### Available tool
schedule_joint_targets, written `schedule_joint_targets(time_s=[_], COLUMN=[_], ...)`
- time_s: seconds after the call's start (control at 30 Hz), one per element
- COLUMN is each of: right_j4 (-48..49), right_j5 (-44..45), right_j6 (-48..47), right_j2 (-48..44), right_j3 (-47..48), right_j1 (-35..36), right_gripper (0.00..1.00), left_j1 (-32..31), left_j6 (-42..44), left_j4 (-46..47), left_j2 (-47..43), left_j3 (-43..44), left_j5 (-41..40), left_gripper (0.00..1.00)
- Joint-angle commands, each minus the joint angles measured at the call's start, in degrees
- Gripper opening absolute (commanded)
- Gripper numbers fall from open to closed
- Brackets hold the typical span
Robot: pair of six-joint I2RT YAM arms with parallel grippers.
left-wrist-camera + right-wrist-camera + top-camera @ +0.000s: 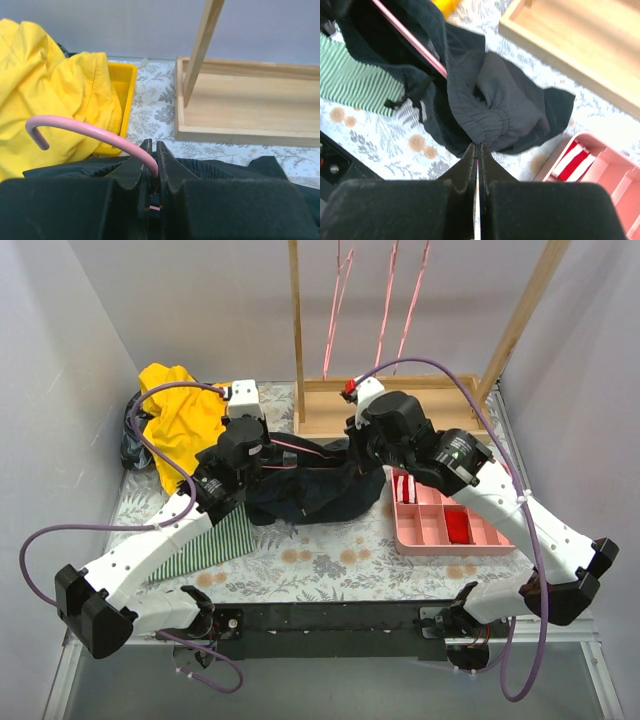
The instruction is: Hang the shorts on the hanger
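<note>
The dark navy shorts [310, 492] hang bunched above mid-table between my two grippers. A pink wire hanger [300, 448] runs across their top and into the fabric. My left gripper [262, 456] is shut on the hanger [75, 127] just below its hook, with the shorts [225, 167] right behind my gripper [152, 150]. My right gripper [360, 458] is shut on the gathered waistband of the shorts [495, 95]; in the right wrist view the gripper [477, 147] pinches the cloth, and the hanger wire [415, 42] passes inside the shorts.
A yellow garment [180, 420] lies in a yellow bin [122, 80] at the back left. The wooden rack [298, 330] with its base [250, 105] stands behind, with more pink hangers [385, 310] on it. A green-striped cloth [215, 545] lies front left and a pink tray [450, 522] on the right.
</note>
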Motion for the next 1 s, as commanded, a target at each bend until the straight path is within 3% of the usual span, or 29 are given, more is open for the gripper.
schedule_joint_targets(time_s=[0.0,0.2,0.27,0.47,0.73,0.97], right_j4=[-3.41,-9.4,-10.37,-5.64,0.87,5.62], right_j5=[0.32,-3.02,-2.06,1.02,0.94,4.01], right_j6=[-1.23,-0.26,-0.17,0.62,2.64,4.31], right_j2=[5.08,15.46,16.61,9.34,0.09,-9.13], right_j3=[12.46,35.74,37.27,29.9,22.78,11.1], right_j1=[-0.02,-0.02,-0.02,-0.72,-0.9,-0.9], right_gripper=[0.01,0.01,0.01,0.01,0.01,0.01], left_j1=[-1.84,-9.75,-12.11,-16.69,-25.22,-27.16], left_j6=[2.89,7.11,7.9,16.76,29.77,35.15], left_j4=[2.09,0.95,0.86,-1.59,-3.45,3.14], left_j2=[-3.52,-0.8,-0.62,3.24,10.01,9.58], left_j3=[5.34,13.51,16.49,27.64,40.22,35.59], left_j5=[2.94,0.06,-2.23,-13.8,-22.87,-23.95], left_gripper=[0.0,0.0,0.0,0.0,0.0,0.0])
